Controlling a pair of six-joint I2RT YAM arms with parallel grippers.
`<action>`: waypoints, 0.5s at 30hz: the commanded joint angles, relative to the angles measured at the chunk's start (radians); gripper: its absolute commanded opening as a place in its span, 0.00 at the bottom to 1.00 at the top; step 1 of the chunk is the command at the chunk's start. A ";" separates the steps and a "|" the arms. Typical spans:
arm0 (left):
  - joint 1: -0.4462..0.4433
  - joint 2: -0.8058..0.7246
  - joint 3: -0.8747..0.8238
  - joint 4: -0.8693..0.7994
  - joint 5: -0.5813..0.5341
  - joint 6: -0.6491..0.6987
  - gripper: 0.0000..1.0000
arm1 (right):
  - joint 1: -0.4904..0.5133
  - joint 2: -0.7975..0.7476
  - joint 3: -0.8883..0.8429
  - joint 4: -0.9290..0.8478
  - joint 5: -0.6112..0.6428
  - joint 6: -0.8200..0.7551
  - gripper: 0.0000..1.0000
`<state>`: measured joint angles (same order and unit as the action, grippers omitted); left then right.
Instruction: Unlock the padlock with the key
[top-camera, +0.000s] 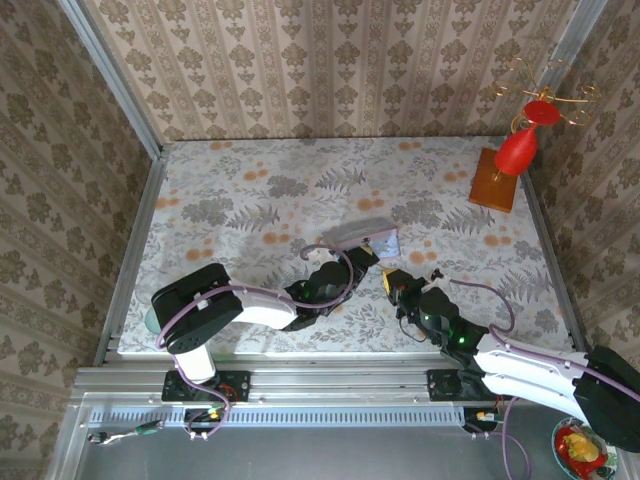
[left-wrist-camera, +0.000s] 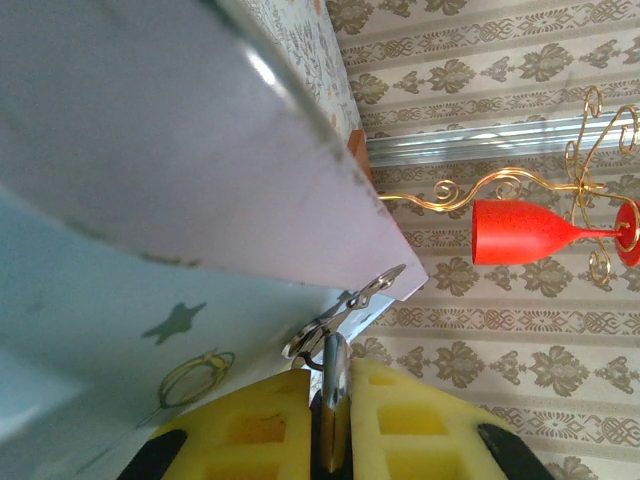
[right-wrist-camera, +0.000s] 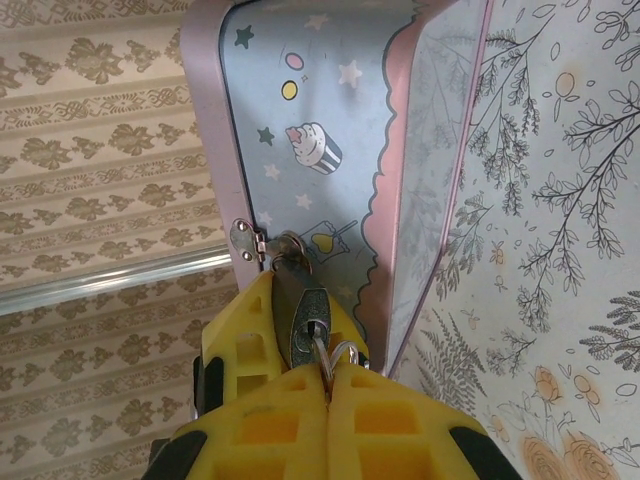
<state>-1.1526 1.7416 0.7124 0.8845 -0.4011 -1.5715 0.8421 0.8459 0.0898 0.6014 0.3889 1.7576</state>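
Observation:
The small dark padlock (right-wrist-camera: 309, 312) hangs by its shackle (right-wrist-camera: 290, 246) from the hasp (right-wrist-camera: 244, 240) of the pale blue tin (right-wrist-camera: 320, 120), keyhole facing the right wrist camera. My right gripper (right-wrist-camera: 328, 378) is shut on the key (right-wrist-camera: 322, 352), whose blade sits in the keyhole, with a key ring (right-wrist-camera: 345, 352) beside it. My left gripper (left-wrist-camera: 335, 378) is shut on the padlock (left-wrist-camera: 337, 400), seen edge-on under the tin lid (left-wrist-camera: 150, 200). From above, both grippers meet at the tin (top-camera: 366, 238): left (top-camera: 366, 257), right (top-camera: 392, 281).
A red goblet (top-camera: 520, 148) on a wooden base (top-camera: 496, 182) with a gold wire stand stands at the back right. The floral tablecloth (top-camera: 250, 200) is boxed in by wallpapered walls on three sides. The tin stands upright on its base.

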 joint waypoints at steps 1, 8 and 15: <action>-0.013 -0.013 0.036 0.031 -0.015 -0.007 0.00 | 0.017 -0.016 -0.010 -0.016 0.075 -0.004 0.00; -0.014 -0.008 0.044 0.045 -0.001 -0.012 0.00 | 0.019 -0.010 -0.001 -0.006 0.079 -0.012 0.00; -0.015 -0.008 0.048 0.044 0.013 -0.017 0.00 | 0.019 0.004 0.008 0.004 0.081 -0.012 0.00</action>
<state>-1.1545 1.7416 0.7227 0.8787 -0.3996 -1.5723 0.8524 0.8444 0.0898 0.6018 0.4133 1.7573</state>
